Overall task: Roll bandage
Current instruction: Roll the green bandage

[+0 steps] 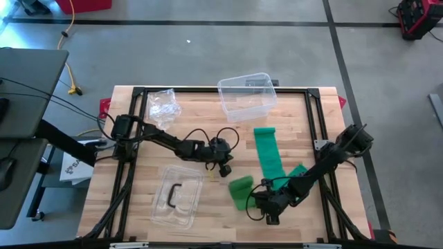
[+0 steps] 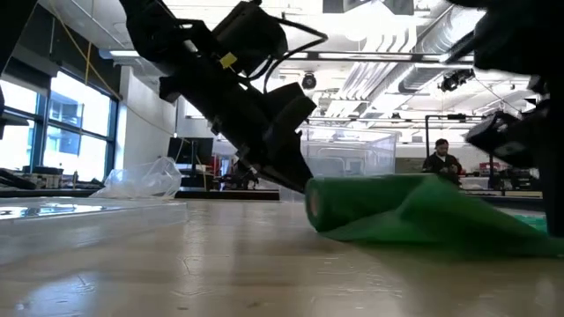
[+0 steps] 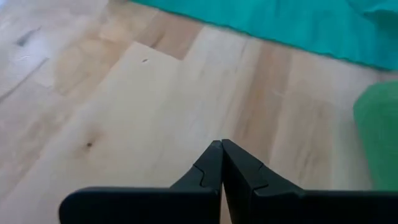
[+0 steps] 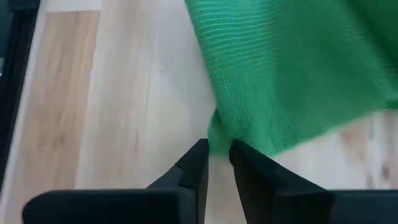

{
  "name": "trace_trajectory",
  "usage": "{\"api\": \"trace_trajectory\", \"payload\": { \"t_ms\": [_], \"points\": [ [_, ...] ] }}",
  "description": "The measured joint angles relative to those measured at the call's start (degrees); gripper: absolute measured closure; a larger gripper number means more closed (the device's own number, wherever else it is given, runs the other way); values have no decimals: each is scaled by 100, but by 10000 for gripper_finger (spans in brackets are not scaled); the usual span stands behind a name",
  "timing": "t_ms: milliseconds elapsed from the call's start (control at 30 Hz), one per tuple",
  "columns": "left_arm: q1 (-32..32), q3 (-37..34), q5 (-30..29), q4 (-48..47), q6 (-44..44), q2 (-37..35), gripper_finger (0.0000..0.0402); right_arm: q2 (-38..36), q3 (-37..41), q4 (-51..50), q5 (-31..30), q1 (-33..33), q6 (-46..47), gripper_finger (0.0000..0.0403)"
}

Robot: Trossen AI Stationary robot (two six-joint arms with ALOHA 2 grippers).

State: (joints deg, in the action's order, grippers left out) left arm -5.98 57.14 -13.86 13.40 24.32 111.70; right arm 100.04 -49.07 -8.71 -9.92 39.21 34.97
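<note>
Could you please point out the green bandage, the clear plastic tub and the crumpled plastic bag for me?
green bandage (image 1: 267,153): high view, middle of the flat strip.
clear plastic tub (image 1: 247,96): high view, its base.
crumpled plastic bag (image 1: 163,105): high view, its centre.

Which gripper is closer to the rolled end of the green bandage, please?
The right gripper: it is pinching the rolled end of the green bandage at its edge. The left gripper, shut and empty, sits just beside the roll without touching it.
</note>
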Motion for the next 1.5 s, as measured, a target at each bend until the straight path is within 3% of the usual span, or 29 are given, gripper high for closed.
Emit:
{"api": "trace_trajectory", "payload": {
  "t_ms": [300, 567, 767, 1033, 1300, 1500],
  "points": [
    [-255, 0, 100, 317, -107, 0, 401, -340, -177, 50, -140, 5, -415, 348],
    [-600, 2, 432, 451, -151, -2, 401, 98, -195, 852, 105, 333, -1626, 270],
    [-736, 2, 432, 449, -149, -2, 401, 180, -191, 308, -1213, 518, -1269, 255],
    [-673, 2, 427, 477, -147, -2, 401, 557, -189, 200, -920, 165, -1228, 287],
    [-809, 4, 429, 1111, -108, -7, 401, 469, -191, 101, -1109, 108, -1156, 391],
    [-885, 9, 433, 1274, -195, -13, 401, 140, -551, -433, -1267, 89, -1353, 399]
  ]
}}
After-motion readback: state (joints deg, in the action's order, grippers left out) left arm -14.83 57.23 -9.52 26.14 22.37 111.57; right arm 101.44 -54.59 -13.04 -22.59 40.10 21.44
